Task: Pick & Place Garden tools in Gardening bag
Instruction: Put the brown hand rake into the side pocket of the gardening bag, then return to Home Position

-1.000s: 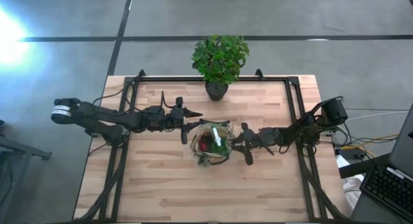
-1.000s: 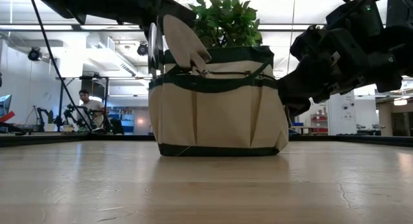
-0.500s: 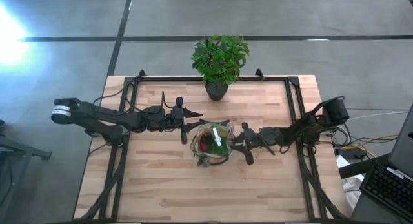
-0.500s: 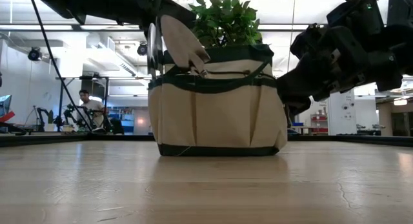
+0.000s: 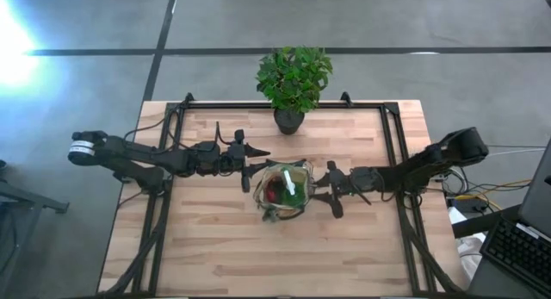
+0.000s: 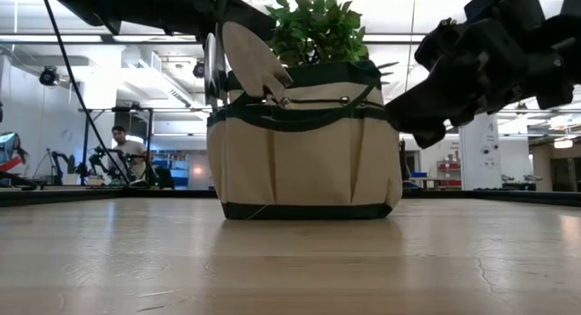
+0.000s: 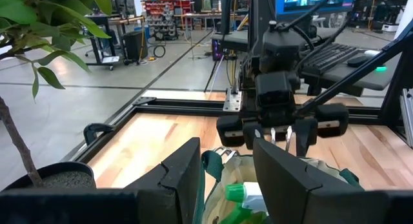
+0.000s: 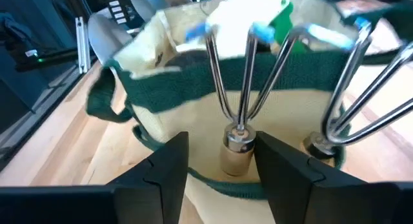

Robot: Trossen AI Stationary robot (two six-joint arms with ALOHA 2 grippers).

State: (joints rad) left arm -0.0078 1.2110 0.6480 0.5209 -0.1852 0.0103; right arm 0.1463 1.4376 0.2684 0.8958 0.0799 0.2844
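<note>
The beige gardening bag stands upright on its flat base mid-table. Inside it are a green spray bottle and a red item. A trowel blade sticks up at its left side. Two rakes stand with their tines up in outer pockets on its right side. My right gripper is open, with a finger on each side of one rake's ferrule and a gap to both. My left gripper is level and open. It hovers above the bag's left rim. My left gripper has the bag's green-trimmed left rim below its spread fingers, coming level from the table's left. Neither finger touches the cloth.
A leafy potted plant stands at the table's far edge, just behind the bag. A black frame runs along the table's sides and far edge. Bare wood lies between the bag and the near edge. A person works in the room far behind the table.
My right gripper has risen and drawn back a little from the bag's right side, toward the table's right edge. The rake stays standing in its pocket. The bag keeps its place.
</note>
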